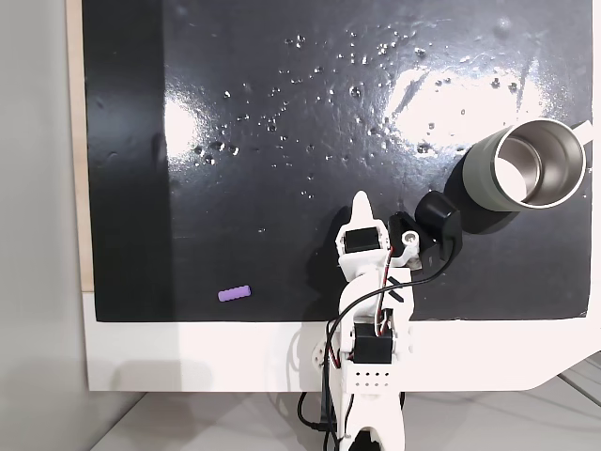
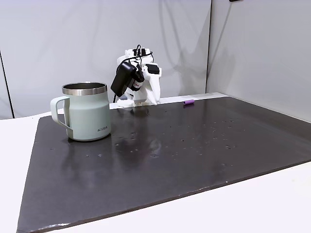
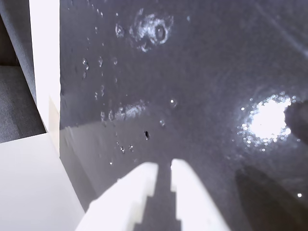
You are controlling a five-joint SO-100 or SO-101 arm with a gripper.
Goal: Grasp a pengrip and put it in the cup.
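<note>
The pengrip (image 1: 235, 293) is a tiny light-purple tube lying on its side near the black mat's front left edge in a fixed view; in the other fixed view the pengrip (image 2: 188, 102) lies at the mat's far edge. The cup (image 1: 481, 171), grey-green with a shiny steel inside, stands upright at the right; its handle shows on the cup (image 2: 87, 116) from the side. My white gripper (image 1: 361, 201) is folded back near the arm's base, between the two and apart from both. In the wrist view the gripper (image 3: 163, 167) is shut with nothing in it, just above bare mat.
The black mat (image 1: 282, 94) is glossy, with bright glare patches and small specks. It lies on a white table (image 1: 188, 357). My round black camera (image 1: 438, 216) sticks out beside the arm, close to the cup. The arm (image 2: 146, 82) sits folded at the mat's edge.
</note>
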